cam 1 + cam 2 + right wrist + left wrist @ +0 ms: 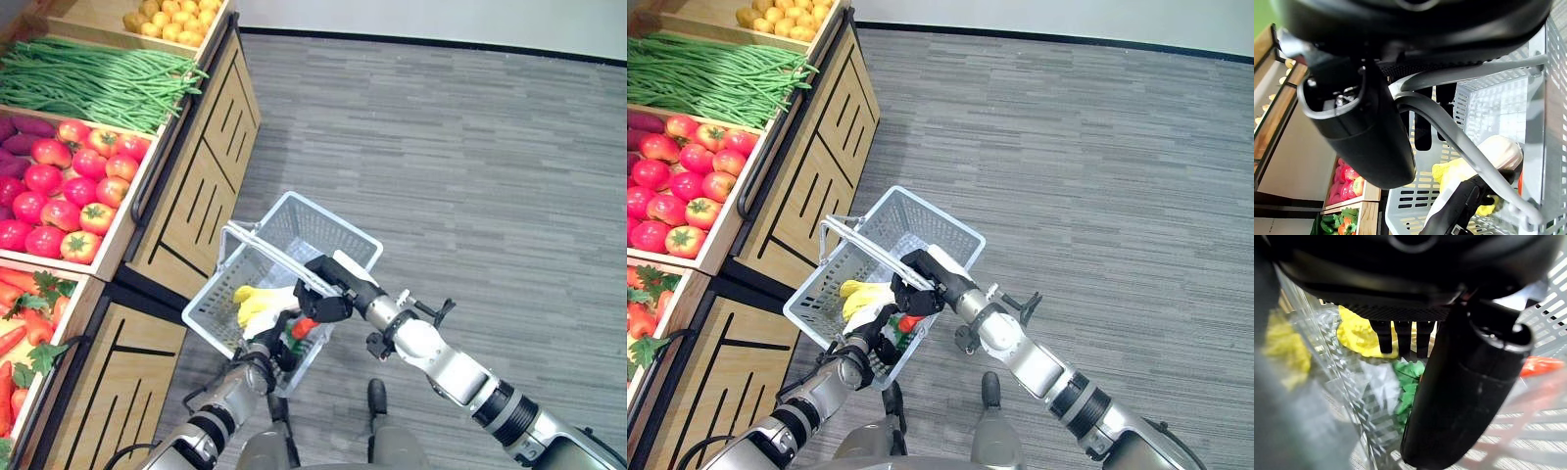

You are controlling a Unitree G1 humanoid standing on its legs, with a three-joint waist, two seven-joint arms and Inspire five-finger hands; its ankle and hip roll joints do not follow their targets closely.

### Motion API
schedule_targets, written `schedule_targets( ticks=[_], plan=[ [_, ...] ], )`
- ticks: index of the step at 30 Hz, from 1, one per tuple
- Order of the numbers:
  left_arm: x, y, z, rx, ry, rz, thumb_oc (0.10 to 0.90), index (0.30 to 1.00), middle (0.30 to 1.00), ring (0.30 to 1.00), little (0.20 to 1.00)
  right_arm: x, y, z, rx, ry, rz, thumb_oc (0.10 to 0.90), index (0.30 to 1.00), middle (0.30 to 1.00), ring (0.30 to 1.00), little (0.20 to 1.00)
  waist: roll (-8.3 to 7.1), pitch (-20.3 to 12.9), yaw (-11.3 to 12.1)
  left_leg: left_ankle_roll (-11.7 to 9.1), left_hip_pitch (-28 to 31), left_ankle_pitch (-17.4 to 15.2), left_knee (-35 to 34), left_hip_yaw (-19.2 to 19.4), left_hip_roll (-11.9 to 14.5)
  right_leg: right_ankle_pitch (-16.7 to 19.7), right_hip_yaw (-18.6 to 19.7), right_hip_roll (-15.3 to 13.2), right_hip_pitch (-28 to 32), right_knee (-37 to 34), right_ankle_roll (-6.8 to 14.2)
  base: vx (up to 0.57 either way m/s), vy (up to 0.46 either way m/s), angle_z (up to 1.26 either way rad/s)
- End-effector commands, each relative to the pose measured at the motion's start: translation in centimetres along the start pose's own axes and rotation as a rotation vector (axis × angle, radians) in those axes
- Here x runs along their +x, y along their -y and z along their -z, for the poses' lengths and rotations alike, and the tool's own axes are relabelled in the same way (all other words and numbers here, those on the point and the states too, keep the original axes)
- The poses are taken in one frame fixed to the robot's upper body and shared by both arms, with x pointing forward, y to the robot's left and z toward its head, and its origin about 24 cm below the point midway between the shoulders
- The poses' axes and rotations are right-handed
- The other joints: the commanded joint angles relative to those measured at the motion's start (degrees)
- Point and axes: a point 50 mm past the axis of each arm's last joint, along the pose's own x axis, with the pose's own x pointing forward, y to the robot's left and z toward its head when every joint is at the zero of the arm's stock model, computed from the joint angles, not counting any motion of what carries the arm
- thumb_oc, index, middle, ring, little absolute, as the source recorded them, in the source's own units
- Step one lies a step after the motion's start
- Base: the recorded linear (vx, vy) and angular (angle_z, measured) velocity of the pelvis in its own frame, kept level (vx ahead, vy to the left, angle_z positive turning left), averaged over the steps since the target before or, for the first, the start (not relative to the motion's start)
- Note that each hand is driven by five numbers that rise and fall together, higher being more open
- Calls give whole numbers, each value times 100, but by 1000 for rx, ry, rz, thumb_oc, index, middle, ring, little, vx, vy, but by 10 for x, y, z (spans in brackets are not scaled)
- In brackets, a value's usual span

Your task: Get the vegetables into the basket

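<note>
My right hand (328, 289) is shut on the two handles (1449, 132) of a white plastic basket (323, 211), which hangs over the floor beside the wooden stand. My left hand (269, 351) reaches into the basket's near corner, its fingers (1400, 335) straight and its thumb (1464, 396) standing apart. Inside the basket lie a yellow vegetable (253, 299) and an orange-red carrot (304, 326) with green leaves (1408, 382), just past the left hand's fingers. In the right wrist view the left hand (1464, 205) shows low in the basket next to the yellow vegetable (1459, 169).
The wooden produce stand (196, 186) runs along the left with bins of green beans (88, 78), tomatoes (69, 186), purple roots (24, 132), small yellow produce (176, 20) and carrots (15, 333). Grey carpet floor (470, 147) spreads to the right.
</note>
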Motion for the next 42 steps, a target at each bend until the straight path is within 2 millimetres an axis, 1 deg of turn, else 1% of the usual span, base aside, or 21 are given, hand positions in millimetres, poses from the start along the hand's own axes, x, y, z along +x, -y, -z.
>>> schedule_targets(
  ticks=[1,3,4,5,6,8,9,10,13,20,22,24,26,27,28,30,31,35,38,39,42],
  plan=[
    [10,-10,-29,68,131,-9,900,1000,1000,1000,1000,14,15,-93,19,476,73,400,300,300,300,300,61,-510,113,-230,18,-98,11,61,98,-115,-215,-189,56,75,278,0,0,0],
    [8,-12,-29,55,153,3,900,1000,1000,1000,1000,17,16,-64,-21,347,95,400,300,300,300,300,76,-594,145,-234,109,-94,13,4,106,-141,-264,-180,171,91,277,19,-51,-1],
    [8,-11,-29,56,153,5,900,1000,1000,1000,1000,17,16,-64,-21,346,96,400,300,300,300,300,74,-596,144,-234,116,-95,12,-1,107,-142,-269,-180,181,89,277,38,-50,2],
    [6,-14,-29,51,170,17,900,1000,1000,1000,1000,16,21,-44,-67,255,129,400,300,300,300,300,93,-661,169,-230,173,-98,21,-41,104,-182,-299,-173,270,120,275,26,-19,4],
    [6,-14,-28,52,169,20,900,1000,1000,1000,1000,16,21,-44,-66,255,130,400,300,300,300,300,91,-661,169,-231,181,-100,21,-46,105,-186,-305,-172,281,121,275,30,-28,7],
    [1,-18,-22,56,187,34,900,1000,1000,1000,1000,8,32,-5,-109,93,207,400,300,300,300,300,112,-752,200,-222,284,-101,42,-111,96,-266,-363,-147,424,201,267,1,-17,11],
    [1,-18,-22,57,187,36,900,1000,1000,1000,1000,8,32,-5,-108,92,208,400,300,300,300,300,109,-752,203,-223,293,-104,41,-115,97,-272,-368,-146,434,204,267,5,-7,17],
    [-2,-21,-12,62,166,38,900,1000,1000,1000,1000,0,36,17,-95,-1,245,400,300,300,300,300,113,-821,198,-217,353,-110,53,-138,97,-310,-402,-129,499,251,263,10,-1,14],
    [-5,-19,1,83,134,44,900,1000,1000,1000,1000,-10,41,35,-124,-78,275,400,300,300,300,300,95,-896,208,-208,422,-128,66,-172,94,-366,-421,-109,563,298,252,14,8,7],
    [-21,-29,41,57,33,20,900,1000,1000,1000,1000,-55,60,90,-170,-341,396,400,300,300,300,300,-6,-1043,234,-186,606,-193,101,-224,92,-465,-519,-83,767,352,237,6,2,2],
    [-30,-30,57,29,-10,13,900,1000,1000,1000,1000,-78,66,113,-179,-460,440,400,300,300,300,300,-43,-1076,231,-180,674,-235,109,-216,88,-477,-541,-87,824,365,239,26,11,7],
    [-32,-29,62,24,-25,15,900,1000,1000,1000,1000,-86,66,120,-166,-496,462,400,300,300,300,300,-53,-1084,220,-177,699,-247,108,-212,86,-476,-534,-90,836,361,243,12,7,3],
    [-40,-21,80,-29,-101,34,900,1000,1000,1000,1000,-112,65,144,-156,-634,499,400,300,300,300,300,-88,-1092,177,-168,737,-272,114,-189,82,-479,-515,-86,848,383,252,0,0,0],
    [-40,-20,80,-30,-101,34,900,1000,1000,1000,1000,-112,65,144,-156,-635,499,400,300,300,300,300,-87,-1096,181,-168,740,-275,114,-187,81,-480,-514,-87,850,382,253,0,0,0],
    [-44,-13,91,-48,-155,53,900,1000,1000,1000,1000,-129,61,159,-136,-722,509,400,300,300,300,300,-106,-1091,150,-168,752,-282,114,-182,77,-475,-494,-85,846,388,256,0,0,0],
    [-46,-9,96,-42,-175,71,900,1000,1000,1000,1000,-137,58,166,-129,-767,506,400,300,300,300,300,-113,-1091,130,-166,759,-289,112,-173,72,-474,-486,-77,843,385,258,0,0,0],
    [-50,-1,106,-49,-230,93,900,1000,1000,1000,1000,-154,51,180,-133,-863,493,400,300,300,300,300,-116,-1084,103,-165,774,-299,111,-150,69,-465,-470,-77,827,391,260,0,0,0],
    [-55,12,118,-30,-293,137,900,1000,1000,1000,1000,-175,39,197,-132,-977,477,400,300,300,300,300,-107,-1072,38,-160,800,-319,111,-109,68,-463,-420,-70,801,416,258,-8,14,-12],
    [-64,30,135,-43,-413,180,900,1000,1000,1000,1000,-201,6,217,-44,-1146,416,400,300,300,300,300,-95,-1051,-41,-150,824,-329,113,-66,47,-455,-343,-62,766,445,250,-8,13,-13],
    [-64,30,135,-43,-413,179,900,1000,1000,1000,1000,-201,6,217,-45,-1145,417,400,300,300,300,300,-95,-1048,-42,-150,825,-331,113,-63,47,-456,-340,-62,765,446,251,-23,9,-14],
    [-71,47,144,-47,-509,232,900,1000,1000,1000,1000,-219,-27,230,65,-1287,353,400,300,300,300,300,-85,-1043,-89,-156,844,-330,103,-27,45,-458,-310,-59,756,448,237,-9,9,-7]
  ],
)
